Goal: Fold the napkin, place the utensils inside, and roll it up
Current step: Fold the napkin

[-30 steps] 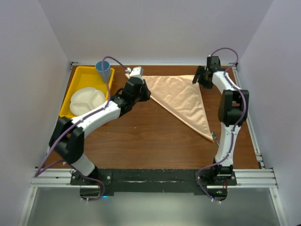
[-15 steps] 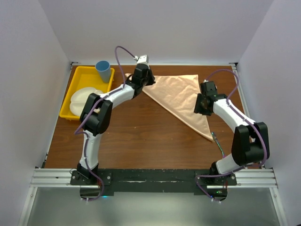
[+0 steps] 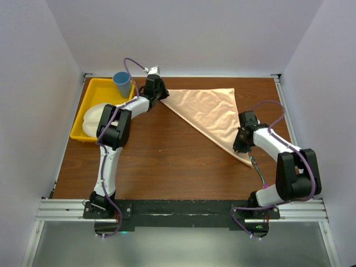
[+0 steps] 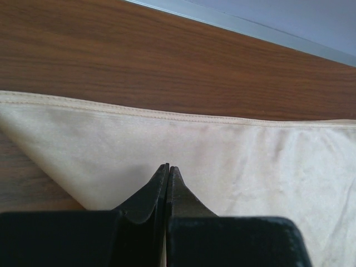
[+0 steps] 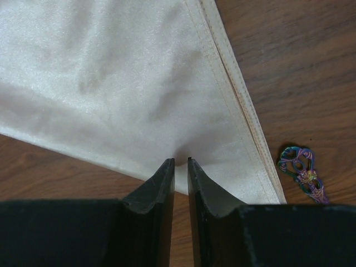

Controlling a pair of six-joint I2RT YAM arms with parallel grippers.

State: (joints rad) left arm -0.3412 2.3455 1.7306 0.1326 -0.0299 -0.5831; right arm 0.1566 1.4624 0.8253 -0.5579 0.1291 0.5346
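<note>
The peach napkin (image 3: 214,111) lies folded into a triangle on the wooden table, its long tip pointing toward the near right. My left gripper (image 3: 161,93) sits at the napkin's far left corner. In the left wrist view its gripper (image 4: 168,167) is shut, tips together on the napkin (image 4: 233,150). My right gripper (image 3: 240,147) is down near the napkin's near tip. Seen from the right wrist, its gripper (image 5: 181,161) stands nearly shut, with a pucker of napkin (image 5: 111,83) drawn up between the tips. A slim fork (image 3: 257,168) lies just right of that tip; its iridescent end (image 5: 301,171) shows beside the hem.
A yellow tray (image 3: 92,89) at the far left holds a white divided plate (image 3: 92,119). A blue cup (image 3: 122,82) stands at the tray's back corner. The table's metal back rail (image 4: 233,22) runs just beyond the napkin.
The left arm stretched back to the napkin's left corner and its jaws shut. The right arm came from the far right corner to the near tip, its jaws narrowing onto the cloth.
</note>
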